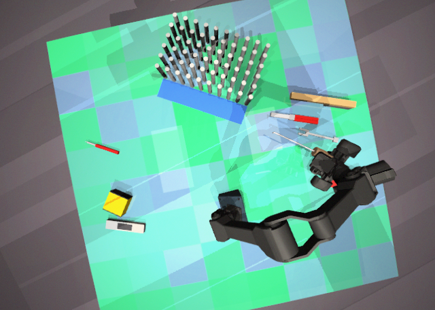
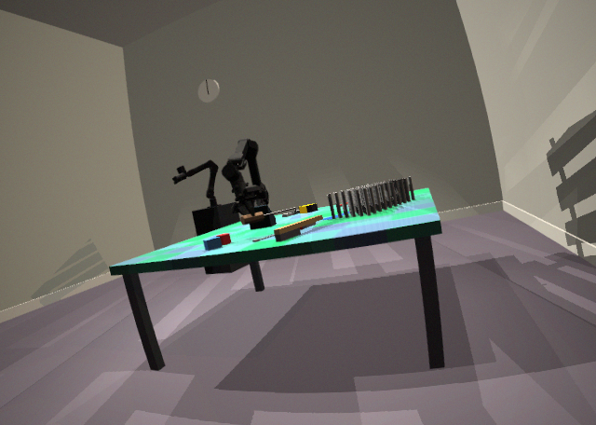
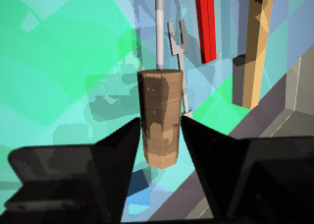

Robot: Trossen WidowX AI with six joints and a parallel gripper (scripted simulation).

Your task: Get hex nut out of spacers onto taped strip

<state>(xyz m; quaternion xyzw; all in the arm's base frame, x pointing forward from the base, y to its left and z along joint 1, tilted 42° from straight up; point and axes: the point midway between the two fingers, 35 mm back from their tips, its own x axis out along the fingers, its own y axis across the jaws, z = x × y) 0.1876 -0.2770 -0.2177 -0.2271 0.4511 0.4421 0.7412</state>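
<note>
My gripper (image 1: 319,156) (image 2: 250,213) (image 3: 160,120) is shut on the brown wooden handle of a thin-rod tool (image 1: 293,141) (image 2: 252,217) (image 3: 160,88). The tool is held above the table, with its light metal rod pointing away from the hand, toward the spacer side. The far end of the rod is out of the wrist view. The metal spacers (image 1: 219,52) (image 2: 372,201) stand upright in a dense field. The blue taped strip (image 1: 202,101) lies along the front of the field. I cannot make out the nut among the spacers.
Near the held tool lie a grey fork-like tool (image 1: 319,136) (image 3: 177,48), a red-handled tool (image 1: 306,119) (image 3: 207,28) and a wooden bar (image 1: 323,100) (image 3: 254,57). Across the table are a small red tool (image 1: 107,148), a yellow block (image 1: 117,202) and a white box (image 1: 112,225).
</note>
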